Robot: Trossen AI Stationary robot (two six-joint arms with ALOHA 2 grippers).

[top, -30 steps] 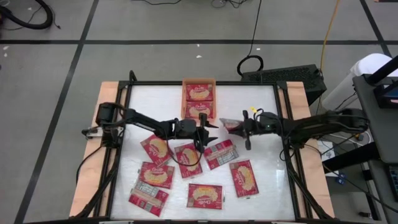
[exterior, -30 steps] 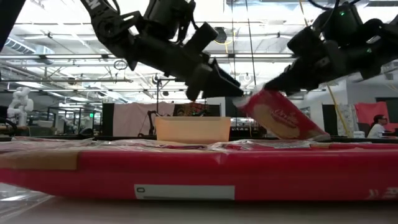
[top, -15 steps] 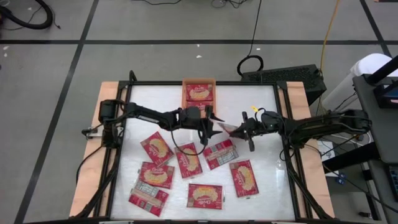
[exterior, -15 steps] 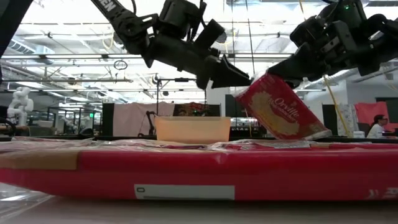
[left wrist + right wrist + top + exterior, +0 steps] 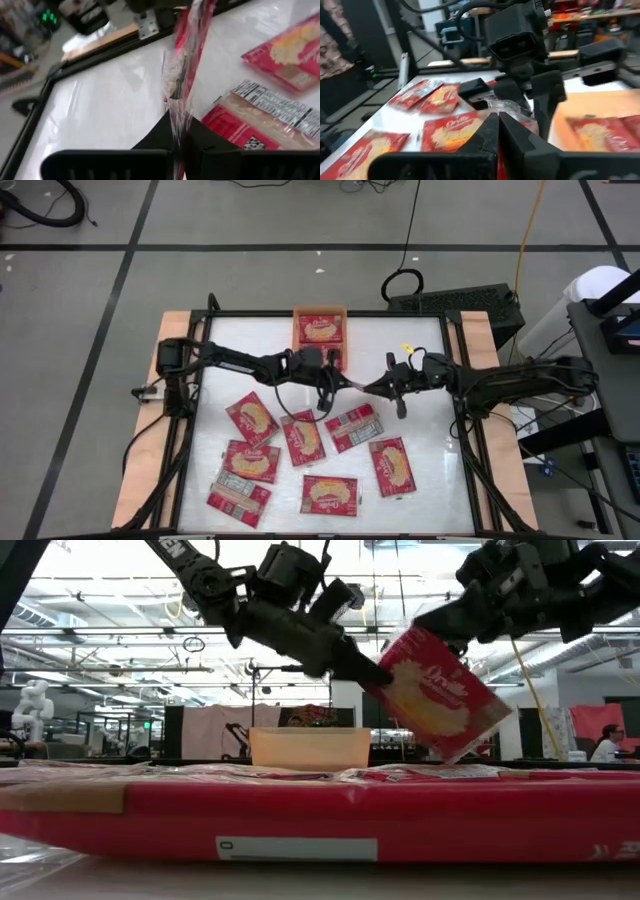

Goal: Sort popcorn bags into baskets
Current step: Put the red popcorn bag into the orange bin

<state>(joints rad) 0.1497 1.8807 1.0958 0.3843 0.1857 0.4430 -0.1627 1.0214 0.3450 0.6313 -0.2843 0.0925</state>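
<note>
Both grippers are pinching one popcorn bag in the air. The left gripper is gripping one edge, the right gripper an adjacent edge, near the orange tray.

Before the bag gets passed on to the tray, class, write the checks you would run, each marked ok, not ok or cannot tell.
1. Left gripper jaws shut on the raised popcorn bag: ok.
2. Right gripper jaws shut on the same bag: ok, so both arms hold it.
3. Bag clear of the table: ok in the low view.
4. Orange tray has free space: cannot tell; two bags show inside, the left arm hides the near half.
5. Loose bags on the table outside the arms' path: ok; they lie on the near side.
</note>
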